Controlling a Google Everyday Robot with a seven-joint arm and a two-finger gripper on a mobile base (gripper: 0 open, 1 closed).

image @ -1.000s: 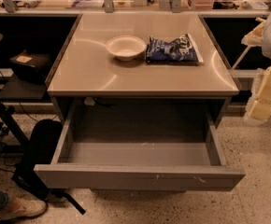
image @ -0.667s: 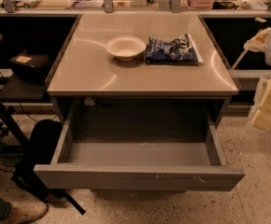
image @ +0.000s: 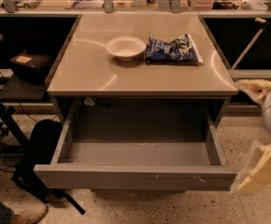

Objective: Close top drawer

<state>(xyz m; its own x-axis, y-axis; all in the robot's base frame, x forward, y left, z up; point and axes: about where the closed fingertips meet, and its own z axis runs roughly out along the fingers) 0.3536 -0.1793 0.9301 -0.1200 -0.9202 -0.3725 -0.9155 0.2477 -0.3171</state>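
Observation:
The top drawer (image: pixel 135 176) is a wide, shallow grey metal drawer under the tan table top (image: pixel 140 76). It stands pulled far out and its inside is empty. Its plain front has small whitish scratches right of centre. My gripper (image: pixel 258 129) is at the right edge of the view, beside the drawer's front right corner and not touching it. Its two yellowish fingers (image: pixel 261 169) are spread apart, one high and one low, and hold nothing.
A white bowl (image: pixel 125 47) and a blue snack bag (image: pixel 173 49) lie on the table top. A black backpack (image: pixel 39 153) and a person's shoe (image: pixel 28 213) are on the floor at left. A black box (image: pixel 30 64) sits on a low left shelf.
My gripper has moved down and left, from beside the table top to the drawer's front right corner. The drawer has not moved.

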